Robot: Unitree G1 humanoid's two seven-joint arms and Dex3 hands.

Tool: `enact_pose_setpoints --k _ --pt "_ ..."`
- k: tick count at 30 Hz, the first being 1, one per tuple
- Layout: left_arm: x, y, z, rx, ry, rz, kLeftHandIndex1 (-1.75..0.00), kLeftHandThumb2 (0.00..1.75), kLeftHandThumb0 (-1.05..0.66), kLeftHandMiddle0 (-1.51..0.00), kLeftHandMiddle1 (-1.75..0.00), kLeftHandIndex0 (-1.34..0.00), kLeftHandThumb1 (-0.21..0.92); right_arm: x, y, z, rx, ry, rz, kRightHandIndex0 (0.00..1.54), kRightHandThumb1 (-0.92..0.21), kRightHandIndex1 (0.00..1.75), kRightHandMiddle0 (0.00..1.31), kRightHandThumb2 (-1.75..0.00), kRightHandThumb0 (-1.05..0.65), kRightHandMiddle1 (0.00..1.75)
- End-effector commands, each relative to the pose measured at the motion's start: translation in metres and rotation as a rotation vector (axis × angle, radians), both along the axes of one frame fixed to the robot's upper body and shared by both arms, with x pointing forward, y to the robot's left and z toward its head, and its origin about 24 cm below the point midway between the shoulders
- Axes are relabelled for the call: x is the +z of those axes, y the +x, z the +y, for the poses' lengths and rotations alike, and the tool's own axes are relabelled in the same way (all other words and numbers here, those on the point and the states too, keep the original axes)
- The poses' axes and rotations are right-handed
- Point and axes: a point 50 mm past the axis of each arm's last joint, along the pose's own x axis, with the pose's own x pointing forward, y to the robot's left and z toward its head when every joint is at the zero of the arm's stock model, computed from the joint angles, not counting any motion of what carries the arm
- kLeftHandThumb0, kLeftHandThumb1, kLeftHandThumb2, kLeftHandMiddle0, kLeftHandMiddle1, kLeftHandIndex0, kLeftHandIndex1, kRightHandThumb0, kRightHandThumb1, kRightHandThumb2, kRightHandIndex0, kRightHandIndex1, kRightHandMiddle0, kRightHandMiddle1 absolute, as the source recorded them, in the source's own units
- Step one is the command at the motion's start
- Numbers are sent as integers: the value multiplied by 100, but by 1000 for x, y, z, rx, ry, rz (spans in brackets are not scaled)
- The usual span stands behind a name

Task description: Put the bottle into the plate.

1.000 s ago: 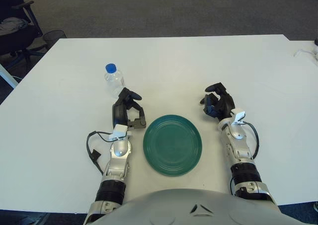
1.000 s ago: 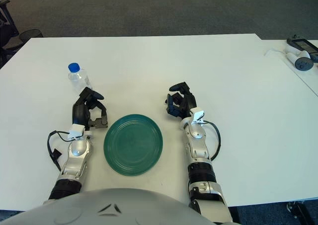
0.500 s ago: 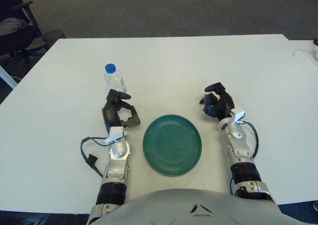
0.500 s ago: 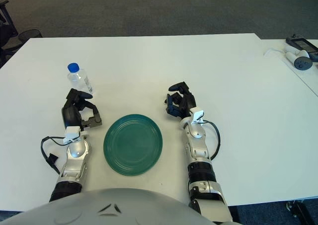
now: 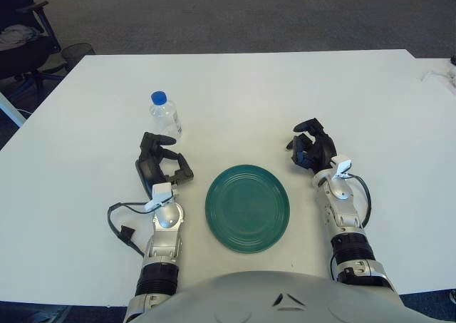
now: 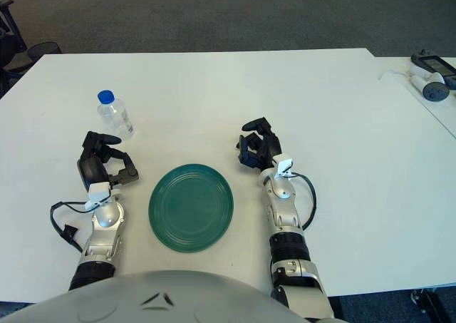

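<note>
Clear plastic, capped in blue, the small water bottle (image 5: 163,113) stands upright on the white table (image 5: 235,88), up and to the left of the round dark-green plate (image 5: 247,207) and well apart from it. Just below the bottle, not touching it, is the left hand (image 5: 161,167), its black fingers curled and grasping nothing. The right hand (image 5: 311,150) shows beside the plate's upper right edge, fingers curled loosely around nothing. Nothing lies between bottle and plate. A black cable (image 5: 122,223) loops beside the left forearm. Grey carpet (image 5: 235,13) surrounds the table; a dark chair (image 5: 25,41) stands at far left.
</note>
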Motion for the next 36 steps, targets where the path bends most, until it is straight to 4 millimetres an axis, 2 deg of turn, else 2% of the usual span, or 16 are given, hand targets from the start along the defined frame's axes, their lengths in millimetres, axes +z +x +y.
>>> enact_pose_setpoints --k 1,10,13,15,16,18,20,21,22,24,27,28,31,32,33,36 --pt "-3 -3 2 27 16 21 -175 174 0 -94 -166 -69 -9 -17 -7 -3 -3 4 87 55 -50 164 28 -105 0 168" --pt "-4 -3 2 96 -4 19 -175 166 0 -89 -166 -63 -1 -18 -7 -5 2 -13 87 56 -51 163 27 -105 0 169" --pt "-7 -2 3 117 -26 31 -171 161 -1 -83 -172 -60 4 -18 -7 -5 4 -16 90 56 -51 163 27 -105 0 169" --pt "-9 -2 3 125 -37 42 -163 145 -1 -73 -173 -55 17 -18 -7 -6 3 -18 90 56 -51 163 27 -105 0 169" --pt "-10 -2 3 131 -41 53 -162 141 -1 -70 -174 -54 20 -18 -7 -6 4 -19 90 56 -51 163 27 -105 0 169" --pt "-11 -2 2 139 -42 79 -156 121 -1 -58 -174 -48 36 -19 -7 -5 4 -19 90 55 -51 164 27 -105 0 169" --pt "-12 -2 2 142 -42 107 -163 102 -20 -36 -174 -43 51 -19 -7 -5 4 -19 89 55 -51 164 27 -105 0 169" --pt "-12 -2 2 143 -41 118 -167 81 -40 -23 -175 -29 59 -19 -7 -5 5 -18 89 55 -51 164 27 -105 0 169" --pt "-14 -1 1 139 -39 144 -169 71 -47 -18 -175 -23 64 -19 -7 -5 4 -18 87 55 -51 164 28 -105 0 169" --pt "-16 -1 1 133 -34 182 -167 43 -71 -8 -157 -9 77 -19 -7 -5 3 -18 85 56 -49 162 29 -106 0 169" --pt "-16 -1 1 127 -30 209 -155 24 -85 -2 -136 -3 87 -19 -7 -5 0 -19 83 55 -49 163 31 -107 0 169" --pt "-17 0 1 123 -27 215 -153 22 -87 -2 -133 -2 88 -19 -7 -5 -1 -19 82 55 -48 163 31 -107 0 168" --pt "-17 0 2 116 -20 226 -125 16 -97 0 -109 -1 91 -19 -7 -5 -3 -20 81 54 -48 166 33 -108 0 166" --pt "-18 1 3 115 -17 231 -121 15 -98 0 -106 0 91 -19 -7 -5 -4 -20 81 53 -48 166 33 -108 0 166" --pt "-19 1 4 114 -15 234 -107 15 -100 0 -98 0 92 -19 -7 -5 -4 -21 81 53 -48 167 34 -108 0 165" --pt "-23 2 7 109 -13 252 -81 14 -103 0 -83 0 92 -19 -7 -4 -4 -22 81 51 -47 171 36 -109 -1 163"
